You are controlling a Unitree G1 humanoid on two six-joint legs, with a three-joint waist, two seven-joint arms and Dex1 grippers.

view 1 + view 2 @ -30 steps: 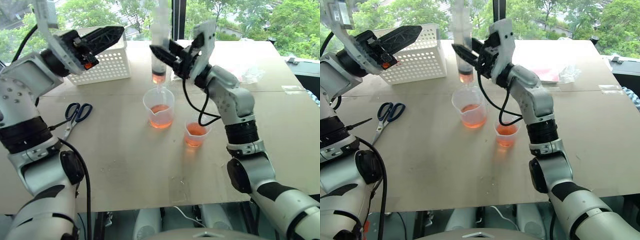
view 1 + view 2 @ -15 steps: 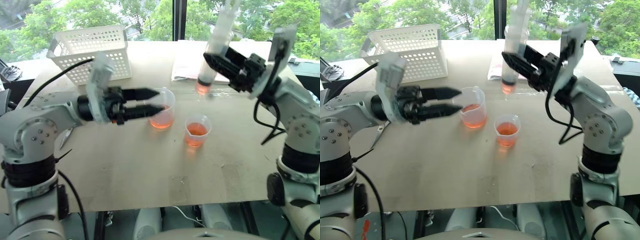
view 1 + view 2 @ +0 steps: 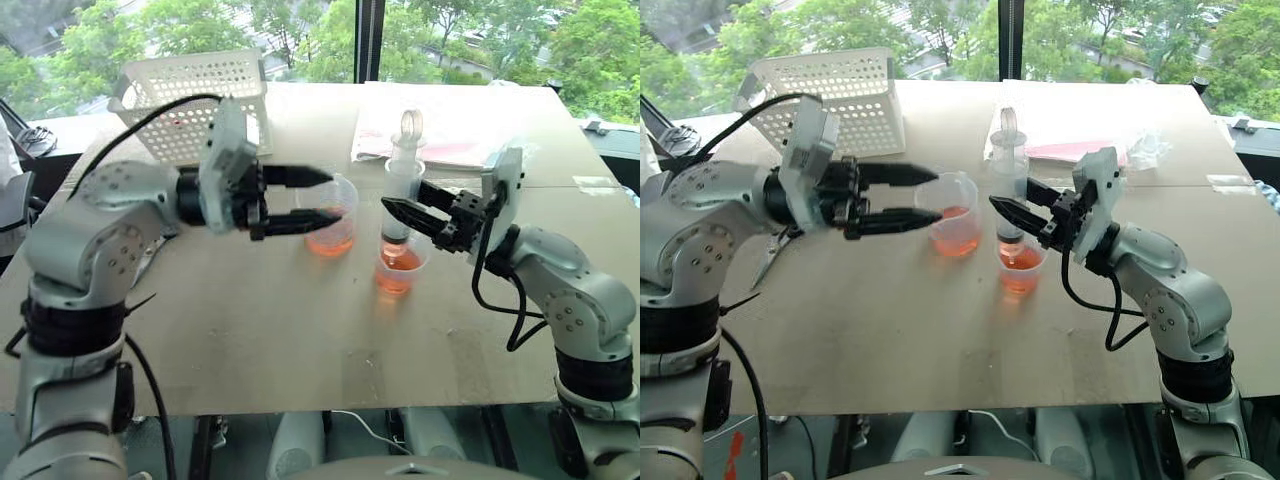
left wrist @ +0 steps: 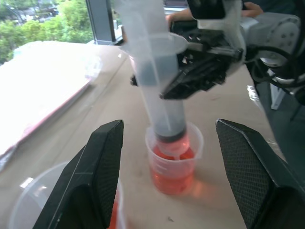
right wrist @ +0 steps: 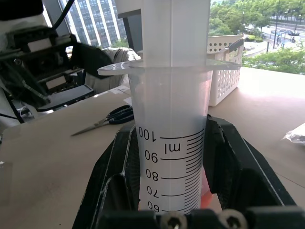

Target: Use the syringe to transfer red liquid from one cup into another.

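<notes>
The syringe (image 3: 403, 185) stands upright with its tip down inside the smaller cup (image 3: 399, 268), which holds red liquid (image 4: 172, 164). My right gripper (image 3: 398, 212) is shut on the syringe's barrel from the right. The white plunger sticks up above the barrel. The taller spouted beaker (image 3: 336, 218), also with red liquid in it, stands just left of the smaller cup. My left gripper (image 3: 337, 196) is open and holds nothing. It hovers level by the beaker's rim and points right toward the syringe (image 4: 155, 81), which stands between its fingers (image 4: 97, 176) further out.
A white perforated basket (image 3: 190, 95) stands at the back left of the table. Scissors (image 5: 112, 116) lie on the left side. Papers and a plastic bag (image 3: 455, 150) lie at the back right. The table's front edge (image 3: 330, 405) runs close below.
My right gripper carried the syringe from above the beaker over to the smaller cup and lowered its tip in. My left gripper swung down and right toward the syringe.
</notes>
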